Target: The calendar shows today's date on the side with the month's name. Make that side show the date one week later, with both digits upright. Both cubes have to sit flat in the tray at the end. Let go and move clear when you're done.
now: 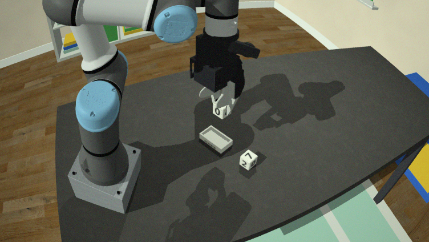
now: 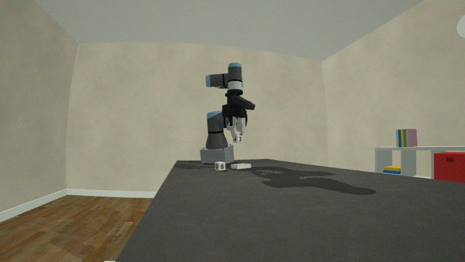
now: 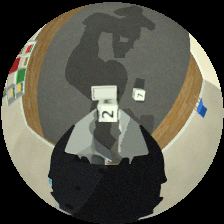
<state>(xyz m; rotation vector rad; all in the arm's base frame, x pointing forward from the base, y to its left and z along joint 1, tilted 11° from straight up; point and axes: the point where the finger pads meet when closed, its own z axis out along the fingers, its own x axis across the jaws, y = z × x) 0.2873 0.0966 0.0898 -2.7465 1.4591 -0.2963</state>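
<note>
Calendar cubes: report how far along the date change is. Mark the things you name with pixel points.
Done: both cubes are out of the tray [image 1: 215, 138] [image 2: 240, 166] [image 3: 104, 98], which holds neither.

In hand: the pincer [image 1: 221, 103] [image 2: 238, 133] [image 3: 108, 109] grips one cube [image 1: 220, 112] [image 2: 238, 138] [image 3: 107, 113] above the table.

Left: the other cube [image 1: 248, 160] [image 2: 219, 166] [image 3: 139, 94] sits on the table, 7 up. Both must still go flat into the tray, digits upright on the month side.

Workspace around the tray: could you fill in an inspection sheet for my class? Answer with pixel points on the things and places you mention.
Surface: dark tabletop [image 1: 315, 144] [image 2: 276, 221], shadows across it.
Job's things: tray [image 1: 226, 149] [image 2: 240, 166] [image 3: 104, 93] holds no cube; loose cube [image 1: 248, 160] [image 2: 219, 166] [image 3: 139, 94] beside it, 7 on top.
Clutter: nothing seen.
Gripper [image 1: 222, 103] [image 2: 238, 134] [image 3: 108, 109]: closed on the raised cube [image 1: 221, 111] [image 2: 239, 139] [image 3: 107, 113], above the table.
Cables: nothing seen.
Surroundings: shelf unit [image 1: 56, 45] [image 2: 408, 159] with books and a red box [image 2: 449, 170]; wooden floor [image 1: 29, 90] [image 2: 81, 227].
</note>
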